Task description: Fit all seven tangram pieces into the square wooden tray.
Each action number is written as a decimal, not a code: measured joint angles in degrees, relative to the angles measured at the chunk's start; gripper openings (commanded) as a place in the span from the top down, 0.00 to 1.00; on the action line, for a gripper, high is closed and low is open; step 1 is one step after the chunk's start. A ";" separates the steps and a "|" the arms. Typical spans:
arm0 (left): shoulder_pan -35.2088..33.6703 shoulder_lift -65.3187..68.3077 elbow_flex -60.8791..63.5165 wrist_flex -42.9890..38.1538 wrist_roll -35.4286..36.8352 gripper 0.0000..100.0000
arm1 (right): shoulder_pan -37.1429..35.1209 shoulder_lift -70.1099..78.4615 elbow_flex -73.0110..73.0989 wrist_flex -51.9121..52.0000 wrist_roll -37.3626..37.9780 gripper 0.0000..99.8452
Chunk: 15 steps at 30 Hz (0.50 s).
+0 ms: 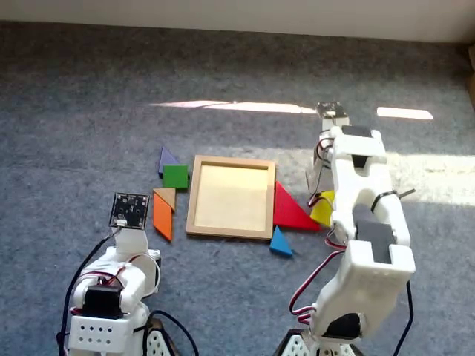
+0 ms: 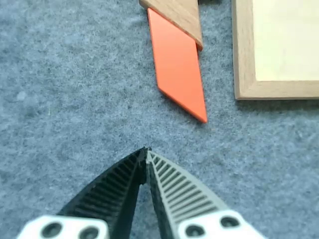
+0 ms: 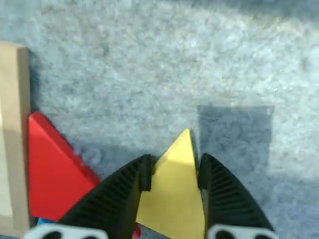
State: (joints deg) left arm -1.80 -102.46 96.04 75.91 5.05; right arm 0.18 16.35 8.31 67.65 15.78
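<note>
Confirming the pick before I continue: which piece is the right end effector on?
The yellow triangle: it sits in the right end effector; the red triangle beside it lies free.

- Seen from above, the right arm point(image 1: 369, 215) covers part of the yellow triangle point(image 1: 322, 208).
- In the right wrist view, the blue piece point(image 3: 46, 222) is a mere sliver, and the left finger hides part of the red triangle point(image 3: 50, 169).
- The left wrist view cuts off the tray point(image 2: 242, 59) and the tan piece point(image 2: 179, 15).

Table cover point(image 2: 75, 74): grey cloth, napped and matt; tray point(image 2: 243, 50): pale bare wood, smooth, its grain shows faintly; orange piece point(image 2: 177, 64) and yellow triangle point(image 3: 172, 196): smooth coloured faces with a low sheen; left gripper point(image 2: 146, 152) and right gripper point(image 3: 173, 169): ribbed matt plastic; arm shell point(image 1: 378, 278): smooth white plastic.
</note>
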 measured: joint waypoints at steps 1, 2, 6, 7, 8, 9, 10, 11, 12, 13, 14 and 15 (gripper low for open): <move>0.00 0.00 0.00 0.00 0.00 0.99 | 0.18 -1.76 0.00 0.44 0.00 0.81; 0.00 0.00 0.00 0.00 0.00 0.99 | 0.18 -3.60 0.00 0.79 0.00 0.79; 0.00 0.00 0.00 0.00 0.00 0.99 | -0.18 -11.25 0.88 1.41 0.00 0.77; 0.00 0.00 0.00 0.00 0.00 0.99 | -0.35 -12.75 2.02 1.67 0.00 0.77; 0.00 0.00 0.00 0.00 0.00 0.99 | -0.97 -13.98 3.43 1.67 0.00 0.78; 0.00 0.00 0.00 0.00 0.00 0.99 | -1.85 -14.68 4.75 1.49 0.00 0.78; 0.00 0.00 0.00 0.00 0.00 0.99 | -2.90 -15.03 6.24 0.70 0.00 0.78; 0.00 0.00 0.00 0.00 0.00 0.99 | -4.04 -15.38 8.09 -0.53 0.00 0.78; 0.00 0.00 0.00 0.00 0.00 0.99 | -4.92 -15.65 9.85 -2.20 0.00 0.79; 0.00 0.00 0.00 0.00 0.00 0.99 | -5.54 -15.65 11.60 -4.13 0.00 0.82; 0.00 0.00 0.00 0.00 0.00 0.99 | -5.71 -15.74 13.27 -6.24 0.00 0.85; 0.00 0.00 0.00 0.00 0.00 0.99 | -5.89 -15.82 14.68 -8.00 0.00 0.89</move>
State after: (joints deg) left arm -1.80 -102.46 96.04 75.91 5.05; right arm -5.71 0.53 22.99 59.65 15.78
